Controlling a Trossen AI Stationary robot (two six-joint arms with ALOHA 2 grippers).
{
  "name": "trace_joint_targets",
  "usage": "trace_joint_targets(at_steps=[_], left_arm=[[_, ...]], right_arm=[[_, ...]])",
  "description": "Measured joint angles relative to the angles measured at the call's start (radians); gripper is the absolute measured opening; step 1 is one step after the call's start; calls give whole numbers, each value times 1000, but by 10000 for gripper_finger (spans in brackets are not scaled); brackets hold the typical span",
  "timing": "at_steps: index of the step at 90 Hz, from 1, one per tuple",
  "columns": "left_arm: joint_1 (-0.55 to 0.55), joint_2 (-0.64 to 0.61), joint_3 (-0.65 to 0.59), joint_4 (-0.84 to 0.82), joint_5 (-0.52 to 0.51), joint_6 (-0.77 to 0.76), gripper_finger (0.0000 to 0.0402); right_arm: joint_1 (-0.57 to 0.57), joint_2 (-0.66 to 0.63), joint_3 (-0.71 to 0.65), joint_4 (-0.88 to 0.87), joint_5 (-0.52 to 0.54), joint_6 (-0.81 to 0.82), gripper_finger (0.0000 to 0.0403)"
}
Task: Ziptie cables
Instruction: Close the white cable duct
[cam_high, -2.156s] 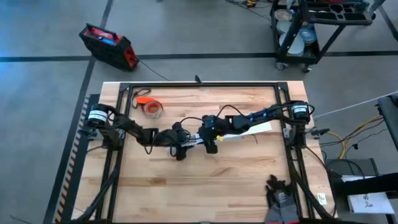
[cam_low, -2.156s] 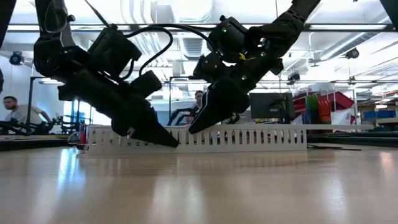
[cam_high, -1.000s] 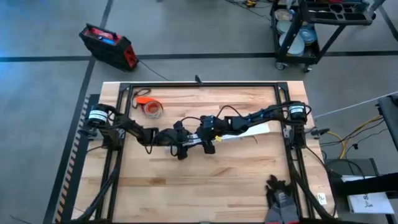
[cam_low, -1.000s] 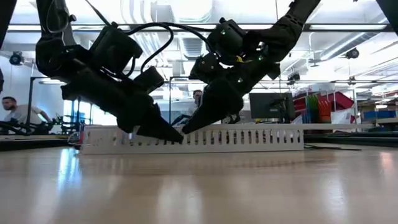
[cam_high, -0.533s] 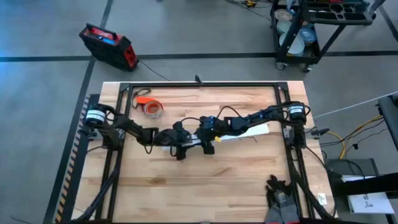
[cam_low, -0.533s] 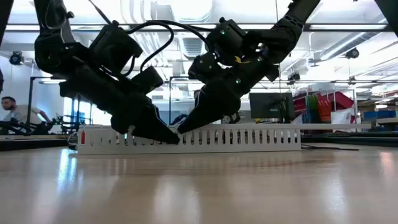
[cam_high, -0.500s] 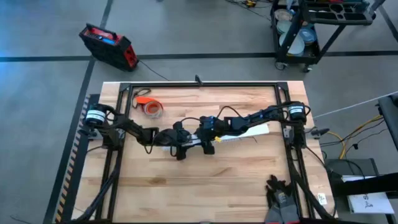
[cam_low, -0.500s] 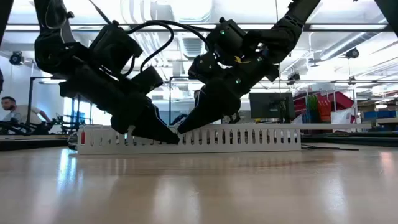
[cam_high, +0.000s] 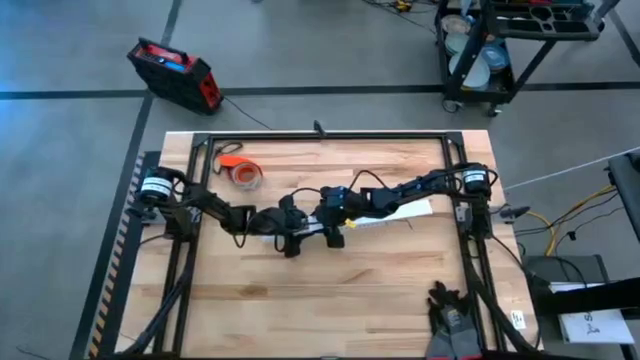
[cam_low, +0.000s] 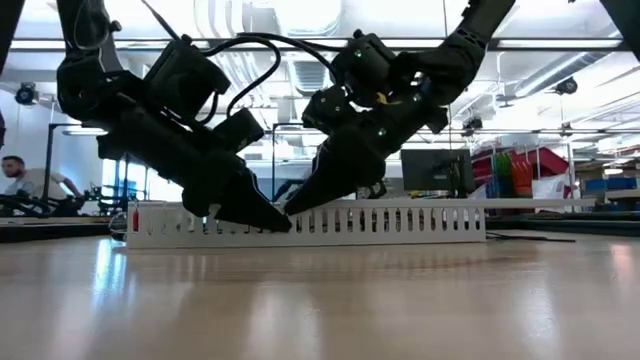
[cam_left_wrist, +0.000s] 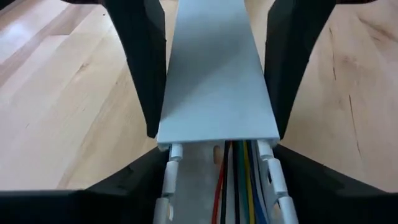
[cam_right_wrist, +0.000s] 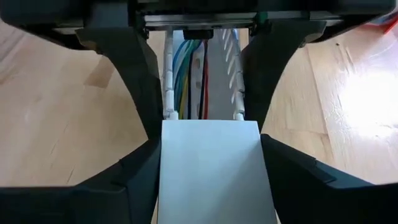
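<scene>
Right, the left gripper (cam_high: 291, 238) is low at mid-table, its fingers (cam_left_wrist: 140, 68) spread to either side of the white channel's (cam_low: 400, 224) flat lid (cam_left_wrist: 214, 74) — whether they press it, hard to say. The right gripper (cam_high: 335, 232) faces it just beside, fingers (cam_right_wrist: 134, 74) likewise straddling the lid. Between them the channel lies open with the cables (cam_left_wrist: 239, 180) running along inside: red, green, blue, dark. An orange tape roll (cam_high: 243, 176) sits on the table (cam_high: 330, 300) well apart.
</scene>
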Motion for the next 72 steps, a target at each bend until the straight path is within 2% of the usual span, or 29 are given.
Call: trace_joint_targets(at_steps=[32, 45, 59, 72], left_arm=[[0, 2, -4, 1, 0, -3, 231], [0, 2, 2, 15, 14, -1, 237], [0, 3, 2, 14, 14, 0, 237], [0, 3, 1, 13, 12, 0, 230]], right_arm=[[2, 28, 53, -31, -30, -13, 232], [5, -20, 46, -70, -37, -58, 264], [2, -113, 44, -187, -41, -69, 305], [-9, -149, 26, -304, -23, -60, 319]])
